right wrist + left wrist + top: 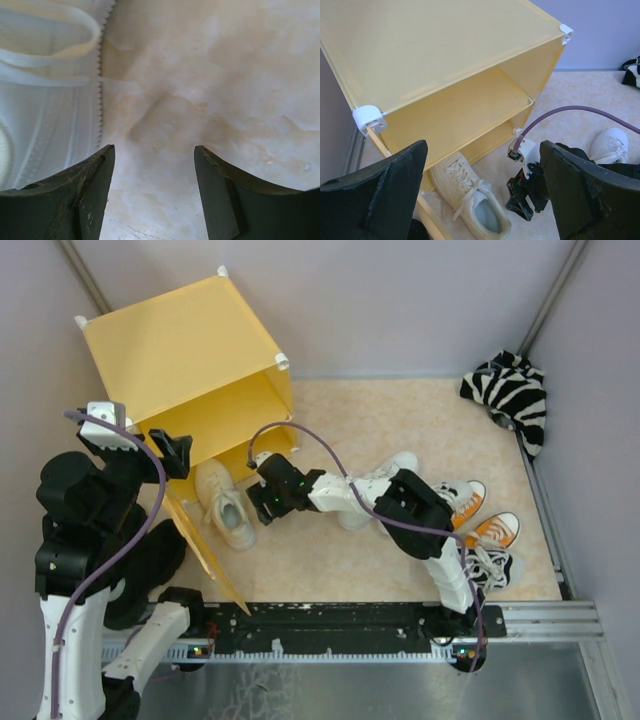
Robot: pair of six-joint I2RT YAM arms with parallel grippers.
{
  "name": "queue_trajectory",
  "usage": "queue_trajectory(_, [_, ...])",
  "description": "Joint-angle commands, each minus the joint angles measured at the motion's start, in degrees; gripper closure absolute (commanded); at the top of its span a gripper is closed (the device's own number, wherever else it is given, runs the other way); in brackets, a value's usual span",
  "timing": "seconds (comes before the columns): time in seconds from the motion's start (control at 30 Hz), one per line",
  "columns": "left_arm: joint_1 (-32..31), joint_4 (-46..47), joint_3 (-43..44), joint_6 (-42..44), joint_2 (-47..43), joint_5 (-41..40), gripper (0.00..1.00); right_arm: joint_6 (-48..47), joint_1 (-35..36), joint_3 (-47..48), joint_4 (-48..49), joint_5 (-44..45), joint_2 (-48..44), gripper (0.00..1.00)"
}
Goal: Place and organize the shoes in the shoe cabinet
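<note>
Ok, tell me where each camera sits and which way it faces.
Top external: above and behind the bases, looking down on cabinet, cream shoe and both arms.
Left wrist: on the left arm, facing the cabinet's open front; own fingers show.
Right wrist: close over the floor; own fingers show.
Shared: top and left wrist both show the cream shoe and right gripper.

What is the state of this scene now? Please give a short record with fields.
cabinet: yellow shoe cabinet at far left, door open, upper shelf empty, cream shoe's toe in the lower level
cream shoe: partly inside the cabinet's lower level, heel sticking out over the floor
white shoe: partly under the right arm
orange pair: at right, near a black-and-white shoe
left pincer: open, holds nothing
right pincer: open, low over the floor beside the cream shoe
</note>
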Motion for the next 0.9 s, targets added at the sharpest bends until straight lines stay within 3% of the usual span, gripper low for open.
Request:
queue_trajectory(0.0, [-0.37,1.3,0.97,-0.44,-0.08,-0.33,0.01,-0.84,1.85,1.3,6.31,-5.0,-1.55,0.35])
queue_trajectory(0.5, [-0.37,1.35,-0.32,-0.4,-0.76,-0.12,0.01,1.15,5.97,-1.66,13.01,-22.34,-5.58,0.37])
queue_trajectory(0.87, [-0.37,1.58,0.59,-0.76,-0.11,0.55,0.01,2.03,6.37,1.19,14.09,-29.8,-3.42,0.38])
